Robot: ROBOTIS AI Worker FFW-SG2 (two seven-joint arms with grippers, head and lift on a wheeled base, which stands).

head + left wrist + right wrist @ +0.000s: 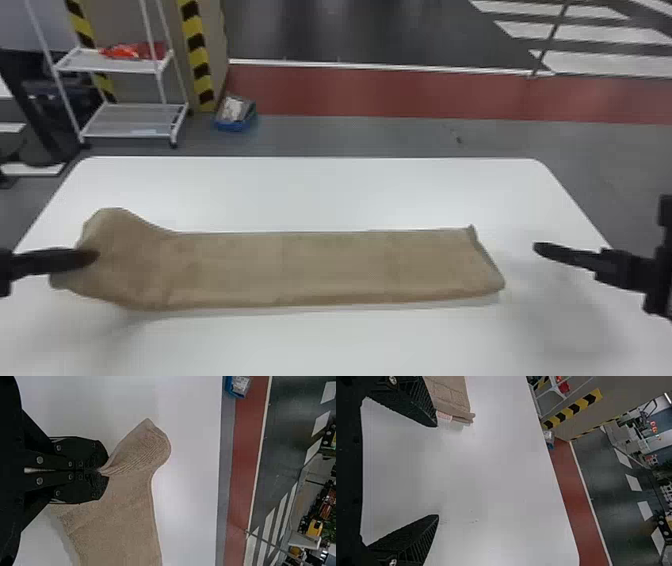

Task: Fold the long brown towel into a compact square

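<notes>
One long brown towel [325, 267] of soft, textured cloth, laid lengthwise across a white, smooth worktop [350, 195] with rounded far corners. Extends from near the left edge to short of the right edge, well apart from the far edge. Left end held in the pinch of the black two-fingered left tool [104, 470], puckered at the grip and apparently raised, with a loose flap toward the far left corner. Black two-fingered right tool [438, 471] spread wide, empty, just beyond the towel's right end, near the right edge. Right end flat, bearing a small pale tag [443, 416]. Judged light, limp and not fragile; liable to sag, twist or skew from a single pinch. Best taken midway along the short end, through all layers. Next, probably carry inward, keeping long sides aligned.
</notes>
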